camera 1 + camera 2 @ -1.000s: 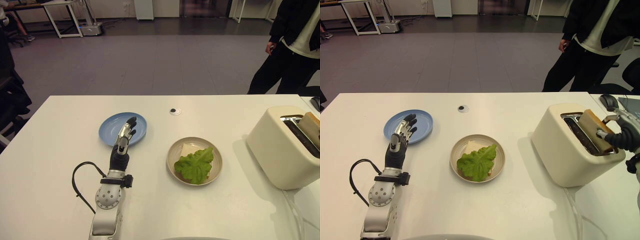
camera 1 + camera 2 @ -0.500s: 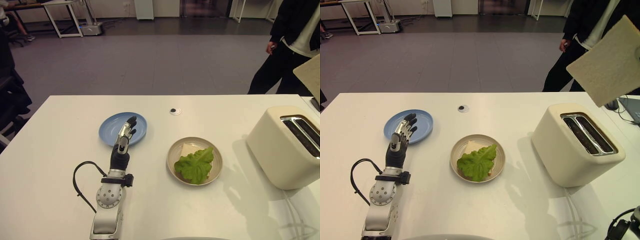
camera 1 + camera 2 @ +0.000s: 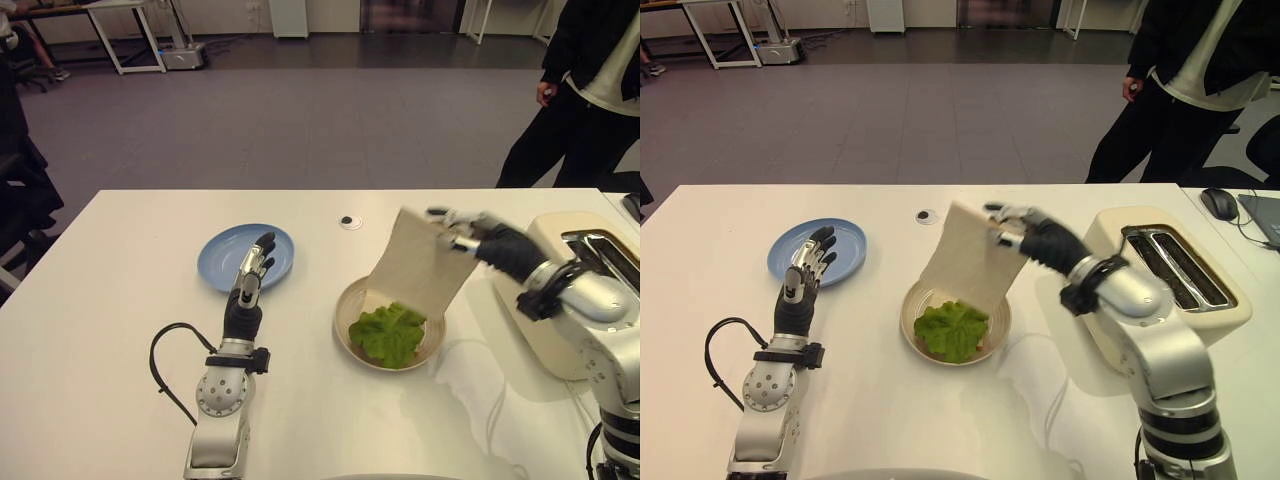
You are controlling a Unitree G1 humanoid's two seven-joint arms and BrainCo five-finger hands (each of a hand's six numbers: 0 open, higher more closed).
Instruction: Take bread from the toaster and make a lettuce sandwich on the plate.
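Observation:
My right hand [image 3: 490, 243] pinches a slice of bread [image 3: 420, 265], held tilted just above the beige plate [image 3: 345, 305]. On that plate lies a green lettuce leaf [image 3: 388, 334] over another slice that is mostly hidden. The cream toaster [image 3: 1160, 290] stands at the right with both slots empty. My left hand [image 3: 247, 290] is held above the table, fingers stretched out, its tips near the blue plate [image 3: 245, 254].
A small black and white disc [image 3: 347, 221] lies on the table beyond the plates. A black cable [image 3: 165, 355] loops beside my left wrist. A computer mouse [image 3: 1220, 203] sits past the toaster. A person stands beyond the table's far right corner.
My right hand pulled the bread out of the toaster, lifted it high, then carried it left and down over the plate with the lettuce. The left hand stayed put.

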